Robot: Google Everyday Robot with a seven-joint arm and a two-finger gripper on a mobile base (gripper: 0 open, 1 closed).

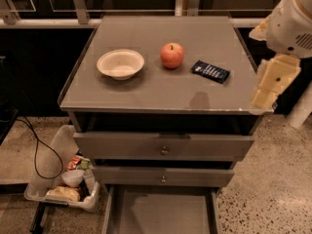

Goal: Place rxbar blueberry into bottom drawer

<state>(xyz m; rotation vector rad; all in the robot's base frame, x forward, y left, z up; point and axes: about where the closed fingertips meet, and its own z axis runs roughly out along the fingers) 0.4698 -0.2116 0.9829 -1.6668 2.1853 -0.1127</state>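
Note:
The rxbar blueberry (pixel 210 71), a dark navy wrapper with white lettering, lies flat on the right part of the grey cabinet top (pixel 165 89), just right of a red apple (pixel 172 55). The bottom drawer (pixel 161 212) is pulled out at the foot of the cabinet and its flat grey floor is bare. My gripper (pixel 271 85), a cream-coloured part below the white arm, hangs at the right edge of the view beside the cabinet's right front corner, to the right of the bar and apart from it.
A white bowl (pixel 120 64) sits on the left of the cabinet top. The two upper drawers (pixel 163 147) with small knobs are nearly shut. A plastic bin (pixel 61 186) of snacks and a black cable (pixel 39 155) lie on the floor at the left.

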